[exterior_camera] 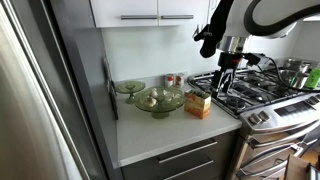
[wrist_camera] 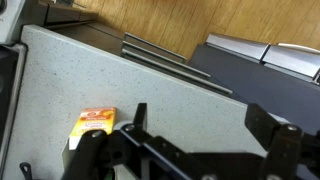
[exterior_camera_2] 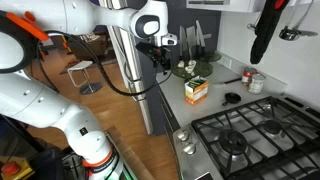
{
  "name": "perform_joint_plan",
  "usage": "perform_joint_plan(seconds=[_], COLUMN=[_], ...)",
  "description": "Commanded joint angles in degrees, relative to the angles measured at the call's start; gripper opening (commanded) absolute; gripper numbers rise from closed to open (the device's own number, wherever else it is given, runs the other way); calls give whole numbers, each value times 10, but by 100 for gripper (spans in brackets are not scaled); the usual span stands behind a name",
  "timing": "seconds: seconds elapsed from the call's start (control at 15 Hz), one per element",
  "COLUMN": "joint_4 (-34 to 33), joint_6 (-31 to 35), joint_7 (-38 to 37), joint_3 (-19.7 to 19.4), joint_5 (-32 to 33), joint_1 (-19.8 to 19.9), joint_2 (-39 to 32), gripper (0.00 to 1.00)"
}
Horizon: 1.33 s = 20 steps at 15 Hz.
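Note:
My gripper [exterior_camera: 224,84] hangs open above the pale countertop [exterior_camera: 165,128], near the stove's edge. In the wrist view its two dark fingers [wrist_camera: 140,116] stand wide apart with only bare counter [wrist_camera: 190,95] between them. A small orange box [wrist_camera: 93,122] lies on the counter just beside one finger, and nothing touches it. In both exterior views the orange box [exterior_camera: 198,103] [exterior_camera_2: 196,90] stands upright below and to the side of the gripper [exterior_camera_2: 166,58].
A glass bowl [exterior_camera: 158,100] with items in it and a glass plate [exterior_camera: 129,87] sit behind the box, with small cans [exterior_camera: 172,80] by the wall. The gas stove [exterior_camera: 255,92] carries pots [exterior_camera: 293,70]. A steel fridge [exterior_camera: 40,90] bounds the counter.

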<state>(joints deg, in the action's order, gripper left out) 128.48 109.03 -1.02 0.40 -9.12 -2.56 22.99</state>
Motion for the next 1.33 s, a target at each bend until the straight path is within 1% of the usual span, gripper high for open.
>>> perform_joint_plan(seconds=[0.0, 0.8, 0.87, 0.93, 1.0, 1.07, 1.13, 1.27], joint_4=[-1, -1, 2, -9, -38, -47, -72, -100], joint_6=[-1, -1, 76, 104, 122, 154, 171, 215], joint_7=[1, 1, -42, -63, -91, -119, -148, -204], joint_3=[2, 2, 16, 20, 23, 31, 36, 43], joint_5=[-1, -1, -13, -21, -38, -40, -42, -40], joint_1=[3, 3, 4, 4, 0, 2, 4, 9], joint_2=[0, 0, -13, -25, -51, -61, -81, -108], gripper=[100, 100, 100, 100, 100, 100, 100, 100])
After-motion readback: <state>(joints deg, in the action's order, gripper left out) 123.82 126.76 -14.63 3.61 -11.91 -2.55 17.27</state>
